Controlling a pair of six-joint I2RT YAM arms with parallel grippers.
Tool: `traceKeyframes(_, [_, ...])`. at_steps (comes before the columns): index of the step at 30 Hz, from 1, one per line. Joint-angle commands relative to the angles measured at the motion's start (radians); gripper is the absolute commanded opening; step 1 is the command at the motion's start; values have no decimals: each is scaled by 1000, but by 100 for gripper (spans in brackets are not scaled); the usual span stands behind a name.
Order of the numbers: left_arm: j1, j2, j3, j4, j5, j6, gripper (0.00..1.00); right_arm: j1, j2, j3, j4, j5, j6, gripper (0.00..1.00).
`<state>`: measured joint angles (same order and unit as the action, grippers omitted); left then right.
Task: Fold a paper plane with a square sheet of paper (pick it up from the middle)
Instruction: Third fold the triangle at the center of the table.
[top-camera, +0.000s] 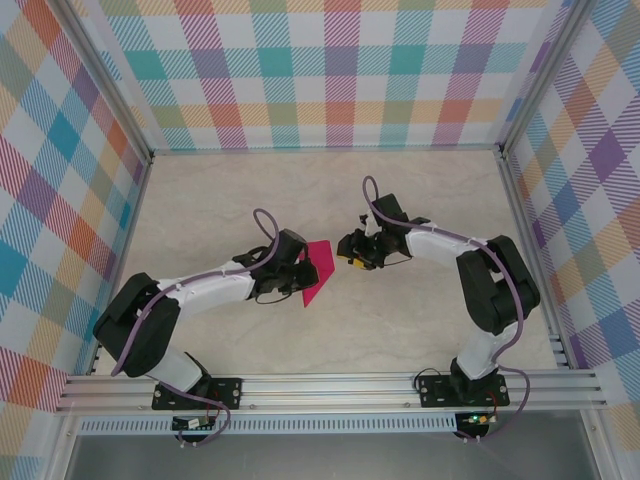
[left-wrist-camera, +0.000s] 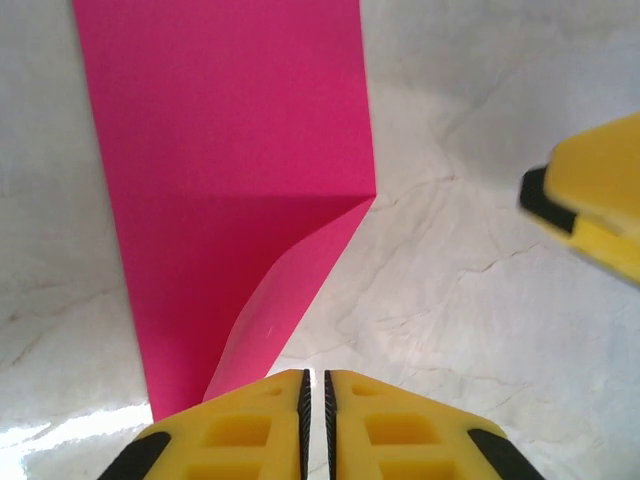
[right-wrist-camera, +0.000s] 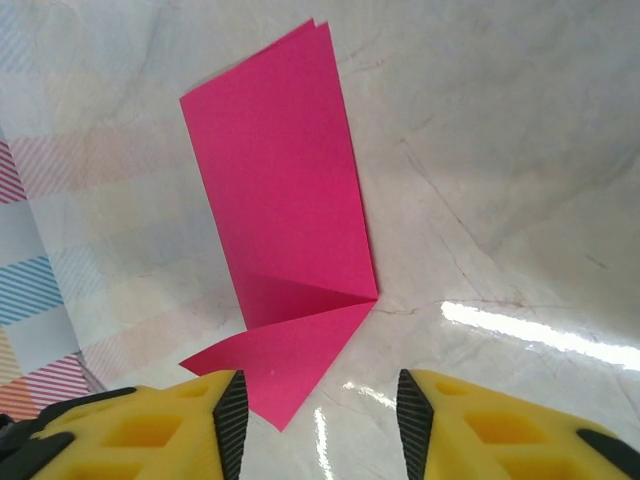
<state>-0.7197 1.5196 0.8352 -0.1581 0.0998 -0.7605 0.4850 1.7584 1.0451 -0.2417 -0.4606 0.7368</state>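
While the Fold Is Soft

Because my left gripper (left-wrist-camera: 315, 420) has its jaws nearly together, only a slit between them, I cannot tell whether it pinches the square sheet of paper (left-wrist-camera: 230, 150), whose folded flap reaches its fingertips. My right gripper (right-wrist-camera: 320, 420) stands half wide, holding nothing, the flap's corner just ahead. The sheet sits between us on the table (left-wrist-camera: 480, 330) (part of it seems raised). I should press along the crease, edges aligned
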Motion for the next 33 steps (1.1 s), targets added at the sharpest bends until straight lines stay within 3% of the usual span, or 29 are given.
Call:
traceKeyframes(1, [3,46,34,-43,-59,11,12,9,10,-13,4,-48,28,50])
traceKeyframes(13, [8,173,98,-178,-189,-18,4,42,73,16,-9,-67,61,54])
traceKeyframes(33, [10,211,99,-235,-210,-72,1,87,189,150,-96,-28,62,49])
